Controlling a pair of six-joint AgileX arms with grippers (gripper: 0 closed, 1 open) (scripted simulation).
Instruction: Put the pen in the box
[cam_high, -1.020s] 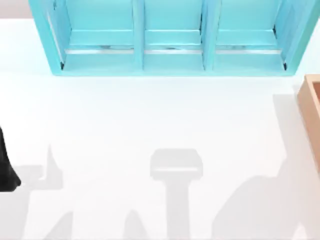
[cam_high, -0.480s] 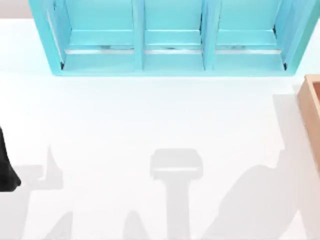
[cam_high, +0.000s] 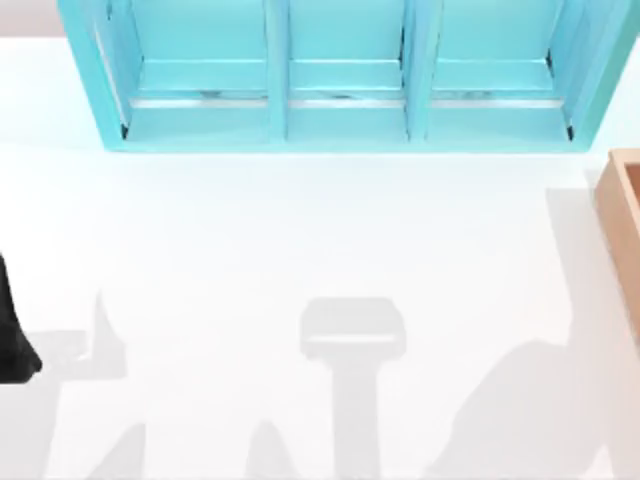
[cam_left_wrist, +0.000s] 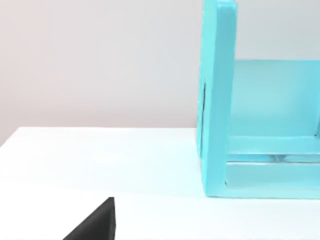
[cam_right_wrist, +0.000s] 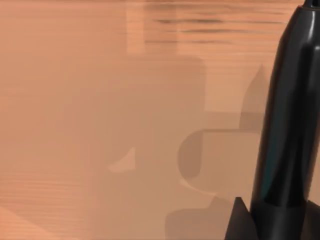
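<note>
The pen is a glossy black barrel seen close up in the right wrist view. It stands tilted over the box's tan wood floor and casts a shadow there. My right gripper is shut on the pen's lower end, and one dark finger shows beside it. In the top view the box is cut off at the table's right edge. My left gripper is parked at the table's left edge, where the arm is a dark shape.
A large turquoise shelf unit with three compartments spans the back of the white table. Its side wall rises close to the left wrist camera. Grey arm shadows lie along the table's front.
The right arm's shadow at the table's front right has slid further right, towards the box. The left arm has not moved.
</note>
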